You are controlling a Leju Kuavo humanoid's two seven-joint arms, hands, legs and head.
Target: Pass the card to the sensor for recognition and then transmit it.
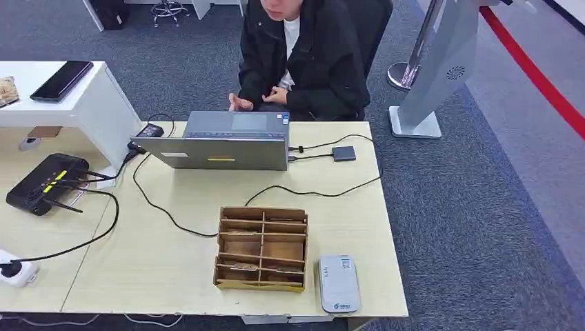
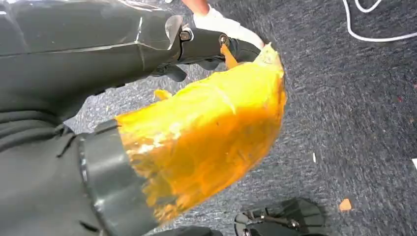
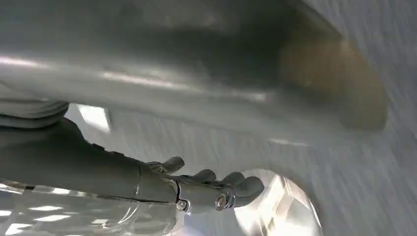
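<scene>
A grey-white card sensor [image 1: 338, 283] lies flat at the table's near edge, right of a brown box of compartments [image 1: 261, 248]. Thin flat pieces lie in the box's nearest slots; I cannot tell whether they are cards. My left hand [image 2: 211, 46] hangs low over dark carpet, its dark fingers stretched out with nothing in them. My right hand [image 3: 201, 189] also hangs low, blurred, its fingers loosely bent and apart, holding nothing.
A person in a black jacket [image 1: 303, 55] sits across the table behind an open grey laptop [image 1: 227, 141]. Black cables [image 1: 165, 217] cross the tabletop. A black router [image 1: 45, 183] and a white power strip [image 1: 15, 270] sit at the left. A grey stand [image 1: 431, 76] rises at the right.
</scene>
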